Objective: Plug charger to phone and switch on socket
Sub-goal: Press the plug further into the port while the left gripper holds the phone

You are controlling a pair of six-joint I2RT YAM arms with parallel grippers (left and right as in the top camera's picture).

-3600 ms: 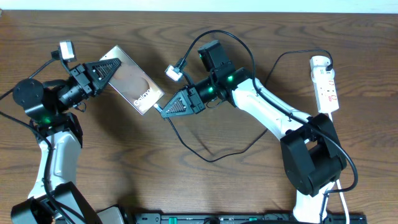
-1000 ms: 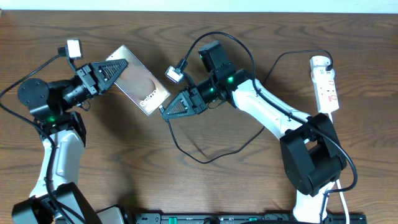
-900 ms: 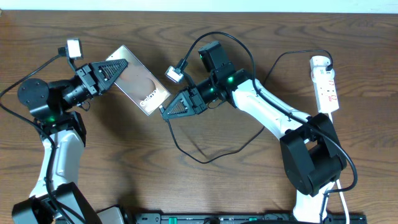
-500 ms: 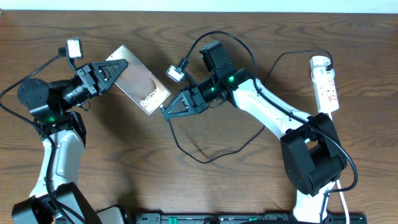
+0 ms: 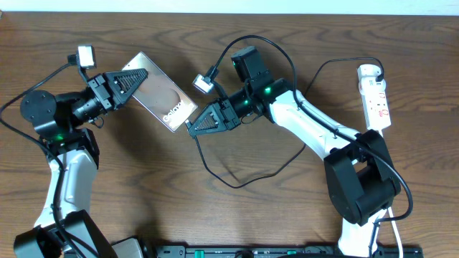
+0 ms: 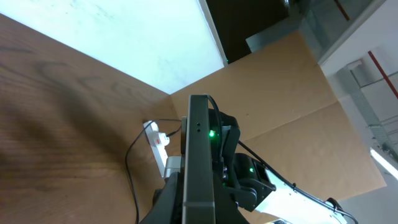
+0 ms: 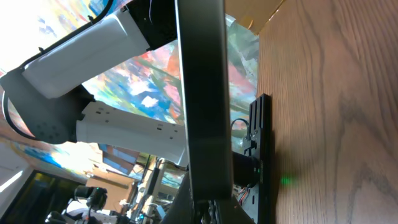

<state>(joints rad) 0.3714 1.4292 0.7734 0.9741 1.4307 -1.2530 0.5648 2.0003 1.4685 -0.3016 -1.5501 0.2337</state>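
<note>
Above table (image 5: 143, 208), left tool (image 5: 136, 75) holds phone (image 5: 168, 100) tilted; right tool (image 5: 191, 128) pinches charger (image 5: 237, 185).

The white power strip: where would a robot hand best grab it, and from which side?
Across its narrow width at mid-length, coming straight down from above. The power strip lies flat on the table, long and slim, so its two long sides make an easy pinch.

One word can be read: "Galaxy", in white letters on the face of the phone (image 5: 159, 97), near its lower-right end in the overhead view and running across the slab's width. The red marks on the power strip (image 5: 376, 100) are too small to read.
</note>
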